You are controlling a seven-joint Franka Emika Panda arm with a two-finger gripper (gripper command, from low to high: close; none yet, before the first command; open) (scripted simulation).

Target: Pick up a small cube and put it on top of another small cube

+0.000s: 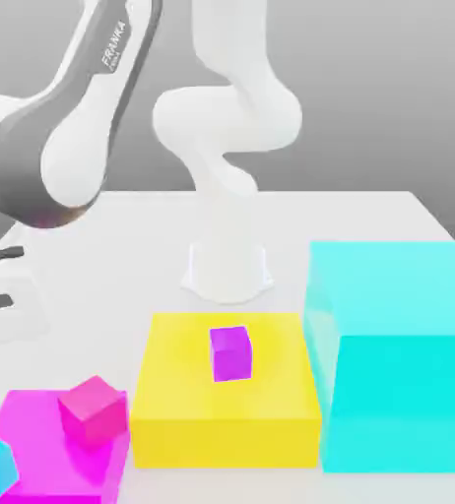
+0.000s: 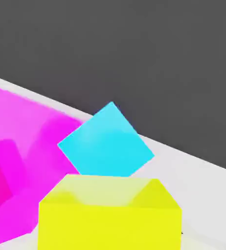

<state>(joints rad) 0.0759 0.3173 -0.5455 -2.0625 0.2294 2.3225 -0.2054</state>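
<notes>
yellow fills the hand view close under the camera: the small cube (image 2: pixel 110 215) sits right at the fingers, and with the jaws drawn nearly together it is probably pinched between them, though the fingers themselves are hidden. just beyond it lies a cyan cube (image 2: pixel 107 141), with a magenta block (image 2: pixel 22 141) alongside. risks: a shallow pinch could let the cube twist or drop in transit, or a low carry could clip the cyan cube and knock it aside.
</notes>
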